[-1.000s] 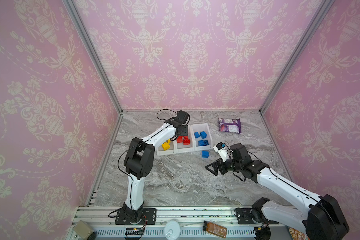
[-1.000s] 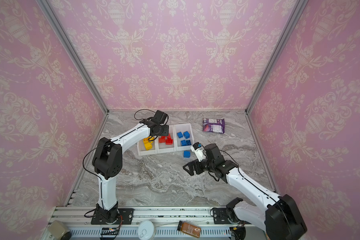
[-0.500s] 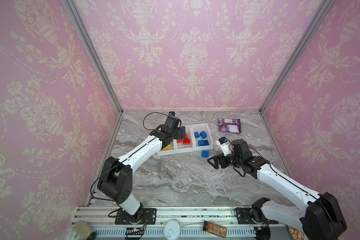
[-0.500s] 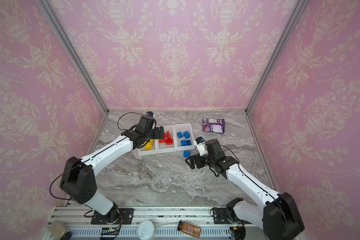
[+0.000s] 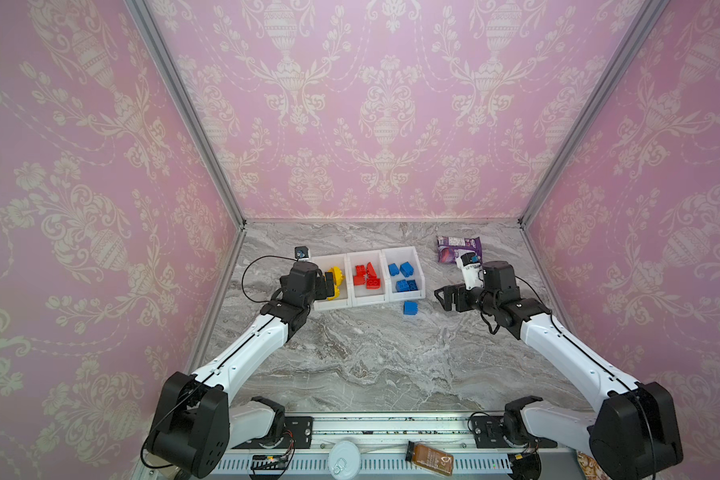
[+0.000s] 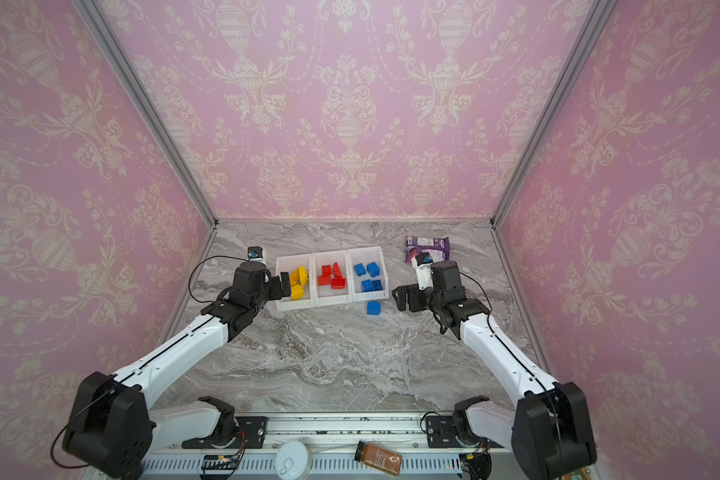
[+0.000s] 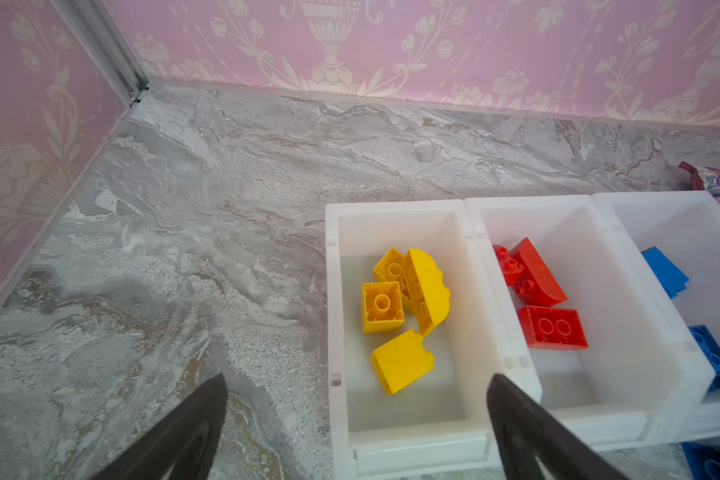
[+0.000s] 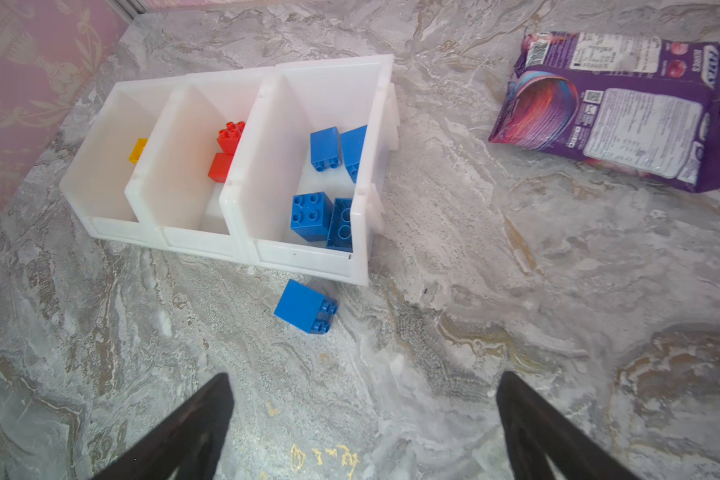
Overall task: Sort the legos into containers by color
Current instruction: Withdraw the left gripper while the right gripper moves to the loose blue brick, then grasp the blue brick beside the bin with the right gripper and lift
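Fingers (image 7: 175,436) of the left gripper (image 7: 357,376) have been spread wide and drawn back from the left bin (image 7: 331,291); one blue brick (image 8: 306,307) is left unsorted beside the right bin's (image 8: 308,262) near wall, before the wide-open right gripper (image 8: 362,374).

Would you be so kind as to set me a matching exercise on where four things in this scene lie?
Things: 1 yellow legos; 2 red legos; 3 loose blue lego; 4 purple packet.
Places: a middle container; b table, in front of the containers; c table, near the back wall; d left-end container.
Pairs: 1-d, 2-a, 3-b, 4-c.
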`<state>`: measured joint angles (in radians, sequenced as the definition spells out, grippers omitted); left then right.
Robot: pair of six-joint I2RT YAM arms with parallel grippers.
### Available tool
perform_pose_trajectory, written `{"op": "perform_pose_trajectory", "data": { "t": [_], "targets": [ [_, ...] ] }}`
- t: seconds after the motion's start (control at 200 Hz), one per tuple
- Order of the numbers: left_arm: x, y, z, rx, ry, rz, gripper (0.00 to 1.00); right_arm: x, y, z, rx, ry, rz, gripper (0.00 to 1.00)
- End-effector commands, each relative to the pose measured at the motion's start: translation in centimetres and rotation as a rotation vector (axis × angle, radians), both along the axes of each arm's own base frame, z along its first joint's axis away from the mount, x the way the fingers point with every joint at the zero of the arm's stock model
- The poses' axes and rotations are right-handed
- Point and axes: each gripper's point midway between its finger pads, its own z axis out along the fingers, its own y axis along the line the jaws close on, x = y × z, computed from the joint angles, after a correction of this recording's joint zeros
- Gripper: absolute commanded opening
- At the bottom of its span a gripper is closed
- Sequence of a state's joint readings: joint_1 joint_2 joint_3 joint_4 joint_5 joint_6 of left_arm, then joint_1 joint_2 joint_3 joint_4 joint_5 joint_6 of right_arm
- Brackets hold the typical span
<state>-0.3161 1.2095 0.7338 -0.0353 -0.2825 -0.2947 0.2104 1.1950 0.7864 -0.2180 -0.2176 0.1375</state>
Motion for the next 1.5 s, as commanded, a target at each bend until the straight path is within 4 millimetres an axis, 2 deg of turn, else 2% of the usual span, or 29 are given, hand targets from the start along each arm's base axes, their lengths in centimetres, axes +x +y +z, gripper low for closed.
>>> {"op": "perform_pose_trajectory", "data": {
  "t": [0.0, 0.305, 0.41, 0.58, 0.706, 1.036, 1.196, 1.496],
  "targets": [
    [-0.2, 2.5, 0.4, 0.053, -0.062, 0.068, 0.99, 1.5, -1.5, 0.7, -0.026, -0.044, -0.039, 1.0],
    [-0.6, 6.0, -1.3, 0.183, -0.138, 0.138, 0.99, 3.2, -5.6, -1.4, -0.1, -0.094, -0.159, 1.0],
    [-0.5, 6.3, -1.6, 0.148, -0.141, 0.136, 0.99, 3.4, -5.8, -1.7, -0.066, -0.083, -0.154, 1.0],
    [-0.8, 6.6, -1.4, 0.143, -0.14, 0.151, 0.99, 3.4, -3.9, -2.2, 0.004, -0.037, -0.07, 1.0],
    [-1.7, 7.1, -1.3, 0.128, -0.142, 0.177, 0.99, 2.8, -0.6, -3.9, 0.031, 0.059, 0.058, 1.0],
    [-3.6, 8.0, -1.0, 0.071, -0.154, 0.213, 0.98, 0.4, 6.6, -7.6, 0.071, 0.203, 0.232, 1.0],
    [-3.8, 8.0, -1.1, 0.051, -0.151, 0.213, 0.98, 0.3, 8.2, -9.4, 0.036, 0.25, 0.222, 0.98],
    [-4.2, 7.9, -1.7, 0.02, -0.148, 0.209, 0.98, 1.9, 9.7, -10.8, -0.048, 0.287, 0.121, 0.88]
  ]
}}
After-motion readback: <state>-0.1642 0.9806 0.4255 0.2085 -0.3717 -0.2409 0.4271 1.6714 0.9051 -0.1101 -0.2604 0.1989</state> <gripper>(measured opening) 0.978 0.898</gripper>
